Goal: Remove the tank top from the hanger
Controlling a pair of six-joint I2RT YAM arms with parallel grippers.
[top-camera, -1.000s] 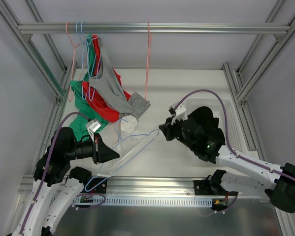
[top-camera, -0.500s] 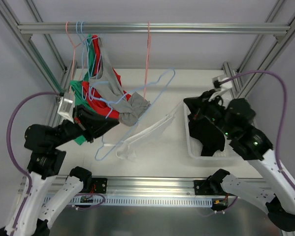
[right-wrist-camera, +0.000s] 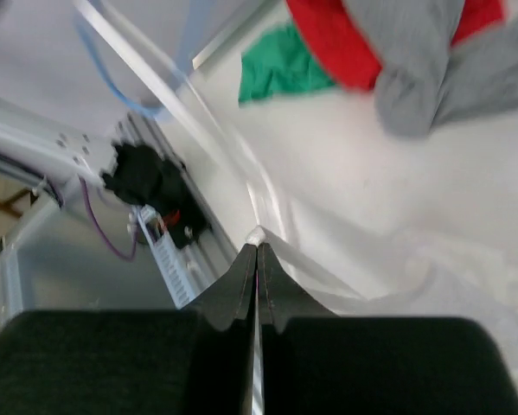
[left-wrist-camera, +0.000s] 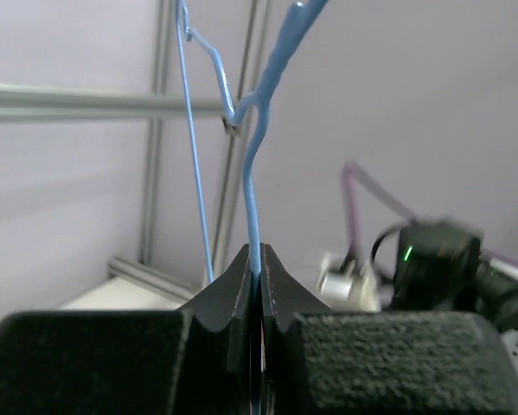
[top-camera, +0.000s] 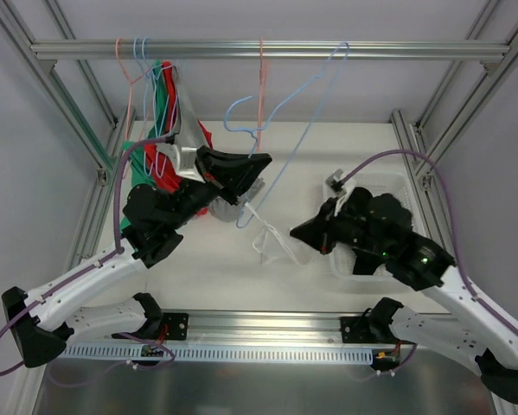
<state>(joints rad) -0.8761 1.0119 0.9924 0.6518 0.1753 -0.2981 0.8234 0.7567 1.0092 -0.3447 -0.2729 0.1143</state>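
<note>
The left gripper (left-wrist-camera: pixel 255 256) is raised and pinched shut on the wire of the blue hanger (top-camera: pixel 297 108). The hanger's long axis slants from its low near-left end up to the far right, by the rail (top-camera: pixel 397 50). The white tank top (top-camera: pixel 271 244) sags below that low end, just to the right of it. The right gripper (top-camera: pixel 297 232) is closed on its right edge, so this arm is the nearer one. Whether a strap is looped over the wire cannot be told. The cloth likely slips free towards the near right.
</note>
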